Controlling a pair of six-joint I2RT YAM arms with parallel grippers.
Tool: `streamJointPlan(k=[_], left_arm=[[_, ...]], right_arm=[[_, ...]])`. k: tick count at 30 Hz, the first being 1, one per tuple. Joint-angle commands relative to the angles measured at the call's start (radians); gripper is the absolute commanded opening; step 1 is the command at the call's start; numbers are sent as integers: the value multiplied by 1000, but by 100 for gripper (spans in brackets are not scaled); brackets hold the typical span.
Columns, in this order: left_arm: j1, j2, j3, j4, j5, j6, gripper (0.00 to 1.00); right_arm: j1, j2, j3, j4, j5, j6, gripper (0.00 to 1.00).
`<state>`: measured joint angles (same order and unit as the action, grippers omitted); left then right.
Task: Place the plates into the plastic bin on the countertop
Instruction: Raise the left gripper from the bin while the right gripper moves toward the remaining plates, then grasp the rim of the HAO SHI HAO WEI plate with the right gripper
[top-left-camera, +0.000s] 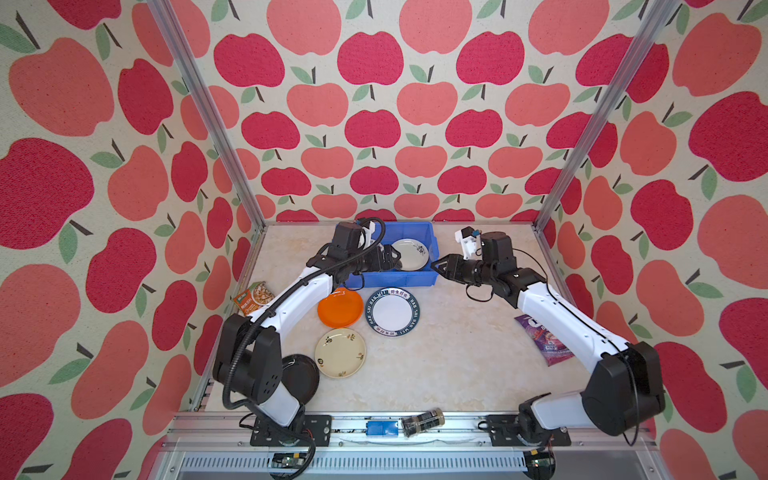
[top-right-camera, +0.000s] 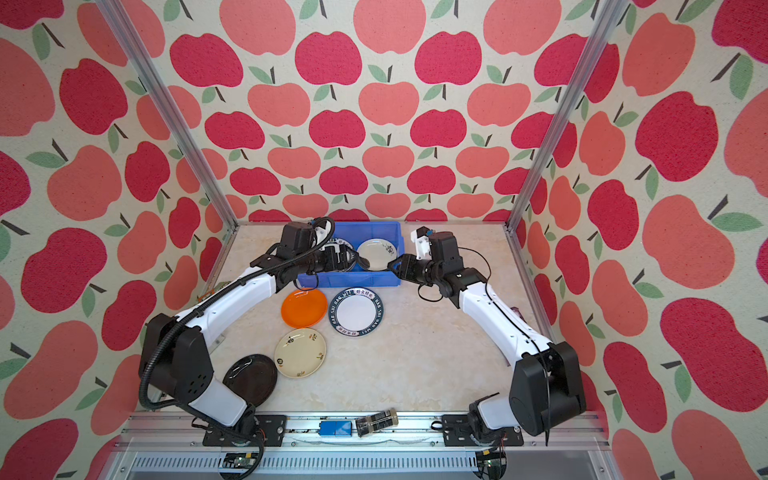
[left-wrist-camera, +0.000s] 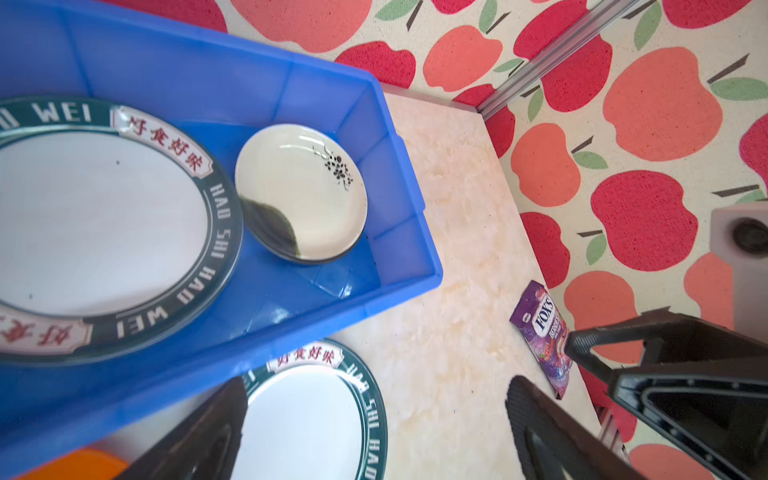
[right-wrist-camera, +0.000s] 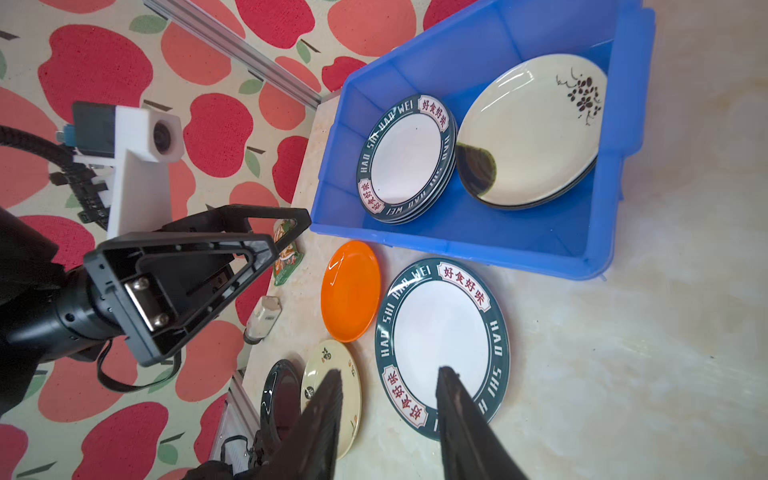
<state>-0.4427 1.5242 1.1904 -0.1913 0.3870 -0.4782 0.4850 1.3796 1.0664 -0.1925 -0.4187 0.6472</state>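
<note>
The blue plastic bin stands at the back of the countertop. Inside it a stack of lettered-rim plates lies beside a white flowered plate that tops a second stack. In front of the bin lie an orange plate, a lettered-rim plate, a cream plate and a black plate, the last partly behind the left arm. My left gripper hovers over the bin's left half, open and empty. My right gripper hangs by the bin's right end, jaws apart, holding nothing.
A green and orange snack packet lies at the left edge, a purple sweet packet under the right arm. A dark jar and a small blue box rest on the front rail. Aluminium rails frame the countertop.
</note>
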Motion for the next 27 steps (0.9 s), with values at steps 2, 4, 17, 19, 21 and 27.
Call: streamJointPlan(k=[2,4,17,19,21,27], left_arm=[[-46,-179,-164,19,-33,-25,99],[-67,-240,-219,-3,-43,-18,99],[-72,-318,-397,96,-23,-93,99],[-68,-326,-414,115,-22,-109,99],[-65,-334,-426,129,-14,-124,99],[-21,-346,-476,185,43,-167,99]], right_arm=[[63,-66,-124,-31,47,4,41],[101,-79,-177,-36,73,9,41],[183,-13,-392,190,178,210,38],[182,17,-396,219,180,212,40],[181,60,-398,270,169,212,44],[172,191,-398,427,113,254,44]])
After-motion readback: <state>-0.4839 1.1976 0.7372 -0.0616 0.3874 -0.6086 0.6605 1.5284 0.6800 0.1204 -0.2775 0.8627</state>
